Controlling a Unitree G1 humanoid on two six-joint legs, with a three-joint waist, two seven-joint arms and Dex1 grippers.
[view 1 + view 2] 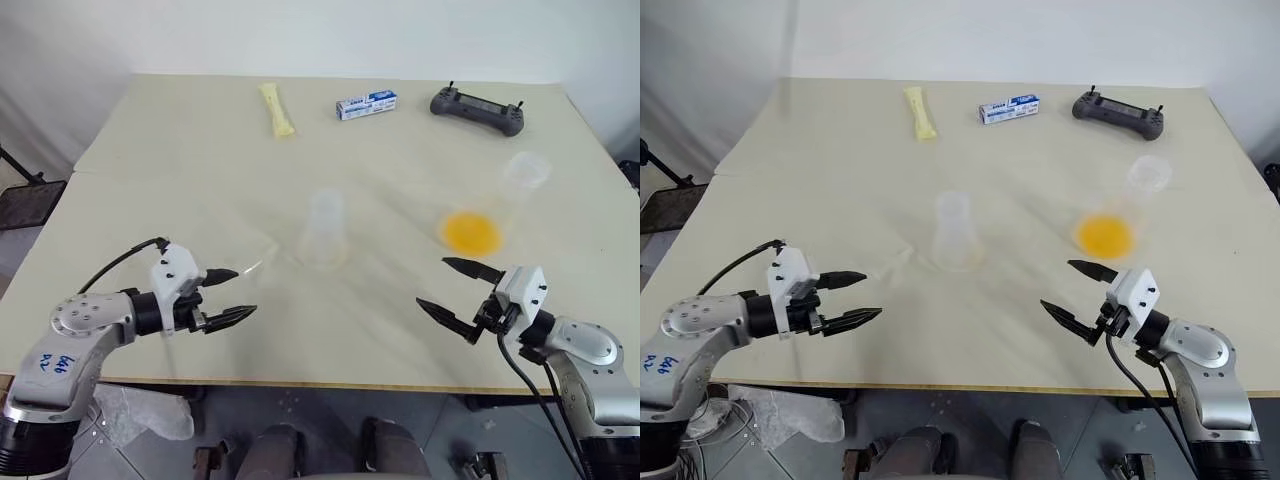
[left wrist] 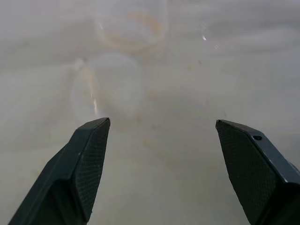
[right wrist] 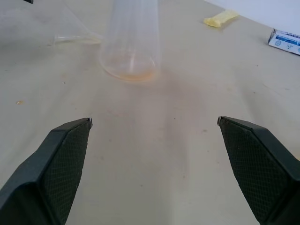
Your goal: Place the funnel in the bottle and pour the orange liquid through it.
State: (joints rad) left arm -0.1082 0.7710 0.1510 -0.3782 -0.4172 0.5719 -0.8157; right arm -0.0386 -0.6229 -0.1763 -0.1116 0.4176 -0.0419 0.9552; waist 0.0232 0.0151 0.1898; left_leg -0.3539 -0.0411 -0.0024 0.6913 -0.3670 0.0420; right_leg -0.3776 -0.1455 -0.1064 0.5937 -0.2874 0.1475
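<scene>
So I'm on step one of this funnel thing and it's not done yet. The funnel [image 2: 108,88] is lying on its side on the desk [image 1: 180,150], just to the left of the bottle [image 1: 323,232] and right in front of my left claw [image 1: 240,292]. It's not in the neck at all. Left claw is spread wide with nothing in it, and from the wrist cam I can see the funnel sitting just past the fingertips, not touching them. Right claw [image 1: 433,282] is also wide open and empty, hovering low over the near edge of the desk and pointing in toward the middle. The bottle stands upright mid-desk with what looks like a faint orange ring at its base. The orange liquid [image 1: 470,232] is off to the right, in the bottom of a tall clear cup [image 1: 522,175], just beyond the right claw's far finger. The way I see it, the next move is on the left side: ease forward, pinch the funnel by its rim, tip it so the spout faces down, then drop it into the bottle's neck. The tricky part is that everything's clear plastic and light, so I figure a sloppy nudge could roll the funnel away or knock the bottle. Only once it's seated does the right claw go for the cup and pour.
</scene>
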